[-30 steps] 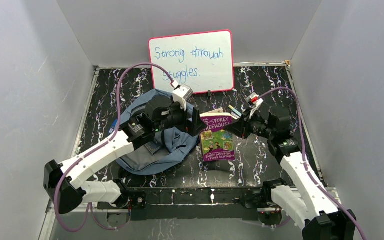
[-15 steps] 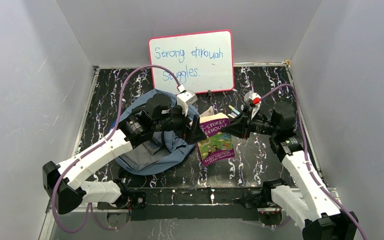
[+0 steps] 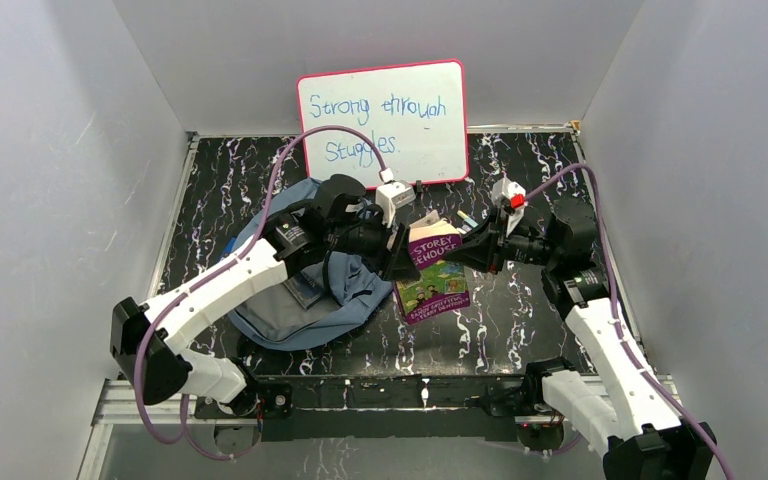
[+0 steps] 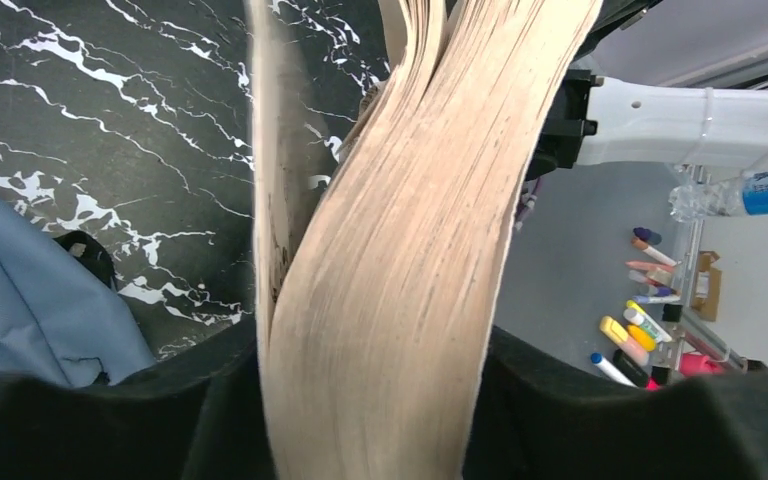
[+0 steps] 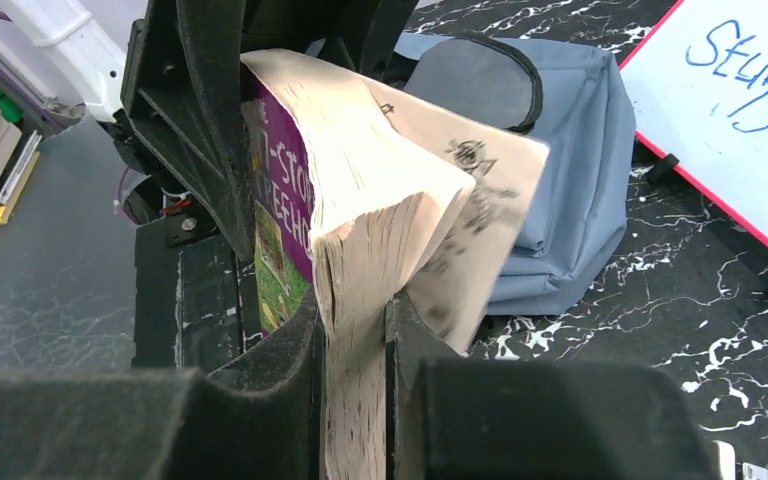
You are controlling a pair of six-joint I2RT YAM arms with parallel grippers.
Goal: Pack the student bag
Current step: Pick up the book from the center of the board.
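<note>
The student bag is a floppy grey-blue backpack lying at the left of the table under my left arm; it also shows as the bag in the right wrist view. A thick paperback book with a purple and green cover is tilted up off the table beside it. My left gripper grips the book's left side, and the page block fills its jaws. My right gripper is shut on part of the page block. A few loose pages hang outside its jaws.
A pink-framed whiteboard leans on the back wall just behind the book. A few pens lie on the black marbled table near my right gripper. Grey walls close in both sides.
The right gripper has raised the book's far end off the table. The left gripper has moved right onto the book's left side and closed on it.
</note>
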